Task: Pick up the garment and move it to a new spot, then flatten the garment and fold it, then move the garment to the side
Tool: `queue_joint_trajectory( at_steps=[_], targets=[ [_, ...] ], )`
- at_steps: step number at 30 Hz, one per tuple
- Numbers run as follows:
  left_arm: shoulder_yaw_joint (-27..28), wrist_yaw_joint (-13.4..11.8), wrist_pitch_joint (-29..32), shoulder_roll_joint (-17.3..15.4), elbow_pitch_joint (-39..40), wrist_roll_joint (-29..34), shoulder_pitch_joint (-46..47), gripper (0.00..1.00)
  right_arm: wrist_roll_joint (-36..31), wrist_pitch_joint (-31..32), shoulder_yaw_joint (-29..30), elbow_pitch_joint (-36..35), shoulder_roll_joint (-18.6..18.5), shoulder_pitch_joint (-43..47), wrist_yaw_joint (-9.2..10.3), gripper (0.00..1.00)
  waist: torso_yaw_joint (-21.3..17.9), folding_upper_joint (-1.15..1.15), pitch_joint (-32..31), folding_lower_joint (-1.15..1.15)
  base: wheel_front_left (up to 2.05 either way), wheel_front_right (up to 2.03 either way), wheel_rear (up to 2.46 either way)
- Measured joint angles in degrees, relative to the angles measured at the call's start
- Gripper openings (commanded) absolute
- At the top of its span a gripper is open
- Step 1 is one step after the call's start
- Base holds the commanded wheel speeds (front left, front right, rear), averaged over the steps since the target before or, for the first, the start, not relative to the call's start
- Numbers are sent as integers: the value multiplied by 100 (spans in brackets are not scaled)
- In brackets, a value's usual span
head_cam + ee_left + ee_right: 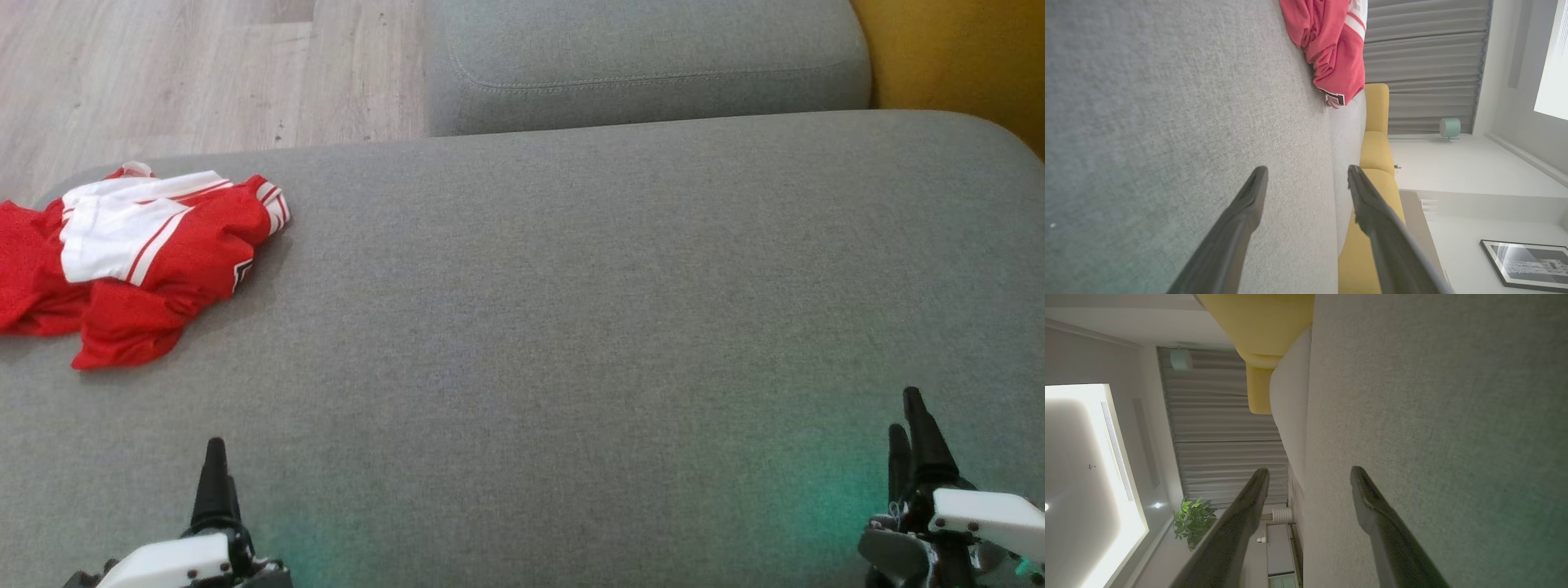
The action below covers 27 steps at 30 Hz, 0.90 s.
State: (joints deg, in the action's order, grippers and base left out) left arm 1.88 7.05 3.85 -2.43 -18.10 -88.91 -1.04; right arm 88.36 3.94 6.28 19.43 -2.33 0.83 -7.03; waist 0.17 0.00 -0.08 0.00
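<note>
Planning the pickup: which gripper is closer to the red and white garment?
The left gripper, at lower left just below the garment; the right gripper sits far across the cushion.

Empty left gripper (215, 457) pointing forward, fingers (1249, 204) spread wide, empty right gripper (904, 416) parted likewise, white wrists (175, 563) well apart

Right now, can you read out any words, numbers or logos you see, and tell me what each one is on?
No text here is readable.
garment: a black-and-white mark at one folded edge, mostly hidden, cannot be read.
framed picture: blurred grey image, no legible words.
</note>
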Motion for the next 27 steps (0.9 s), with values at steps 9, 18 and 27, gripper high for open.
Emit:
queue_joint_trajectory(
  at_steps=[9, 18, 27],
  targets=[
    [-94, -56, -168, 0, 211, 658, -3, 100, -700, -164, -21, -140, 0, 3, 0, 100, 33, 0, -8, 0, 0, 0, 0],
    [-336, -108, -324, -1, 410, 1616, -7, 100, -1551, -314, -64, -339, 0, 32, 0, 100, 92, 0, -24, 0, 0, 0, 0],
    [-497, -160, -468, -1, 480, 2440, -39, 100, -2480, -467, -245, -506, 0, 115, 0, 100, 129, 0, -51, 0, 0, 0, 0]
  ],
)
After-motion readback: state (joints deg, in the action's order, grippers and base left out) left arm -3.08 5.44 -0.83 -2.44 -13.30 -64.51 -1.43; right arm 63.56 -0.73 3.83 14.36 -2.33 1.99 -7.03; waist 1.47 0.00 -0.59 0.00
